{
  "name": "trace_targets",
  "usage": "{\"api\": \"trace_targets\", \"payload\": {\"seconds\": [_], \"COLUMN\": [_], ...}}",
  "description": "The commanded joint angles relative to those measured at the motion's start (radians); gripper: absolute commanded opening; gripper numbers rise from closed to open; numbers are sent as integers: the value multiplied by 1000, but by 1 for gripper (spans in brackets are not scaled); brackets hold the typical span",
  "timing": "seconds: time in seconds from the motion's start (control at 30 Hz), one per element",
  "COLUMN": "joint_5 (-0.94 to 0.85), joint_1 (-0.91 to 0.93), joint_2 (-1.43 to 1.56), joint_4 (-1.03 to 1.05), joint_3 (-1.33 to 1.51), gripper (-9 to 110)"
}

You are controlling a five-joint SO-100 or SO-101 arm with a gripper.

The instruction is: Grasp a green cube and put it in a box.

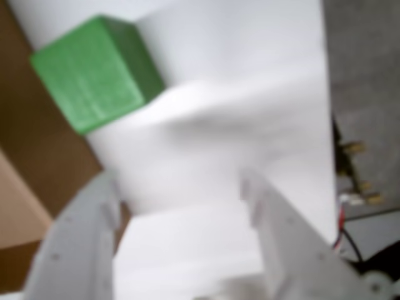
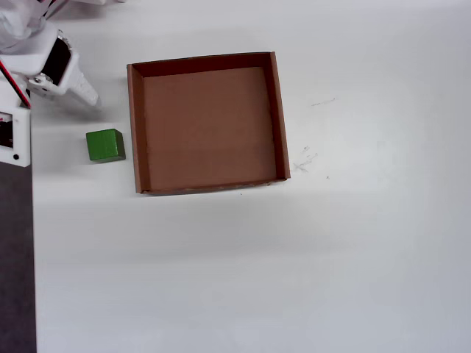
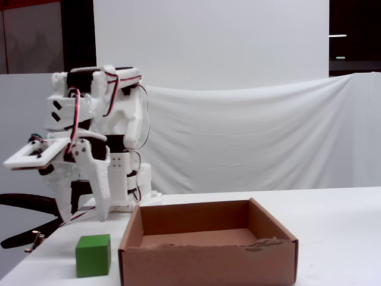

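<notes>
The green cube [image 2: 105, 145] rests on the white table just left of the box [image 2: 135, 125], a shallow brown cardboard tray with nothing in it. In the fixed view the cube [image 3: 93, 255] stands beside the box's [image 3: 208, 262] left front corner. My gripper [image 3: 83, 215] hangs open a little above the cube and holds nothing. In the wrist view the cube [image 1: 94, 72] lies at the upper left, ahead of the spread white fingers [image 1: 81, 237], and the gripper [image 1: 181, 187] has only bare table between its tips. A brown box wall [image 1: 25, 156] shows at the left edge.
The white arm base [image 3: 128, 179] stands behind the cube at the table's back left. The table's left edge and a dark floor strip [image 2: 15, 257] run close to the cube. Wires and a circuit board [image 1: 353, 187] sit at the wrist view's right. White cloth [image 3: 250, 137] hangs behind.
</notes>
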Motion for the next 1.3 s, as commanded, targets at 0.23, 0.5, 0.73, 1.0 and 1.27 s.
{"api": "trace_targets", "payload": {"seconds": [0.23,0.5,0.73,1.0,1.27], "joint_5": [-25,-49,-74,-83,-71], "joint_1": [-49,-109,-117,-118,-126], "joint_2": [-201,-305,-365,-422,-483], "joint_4": [-49,-25,-29,-60,-121], "joint_3": [-181,-258,-298,-328,-387], "gripper": [29,29,29,29,29]}}
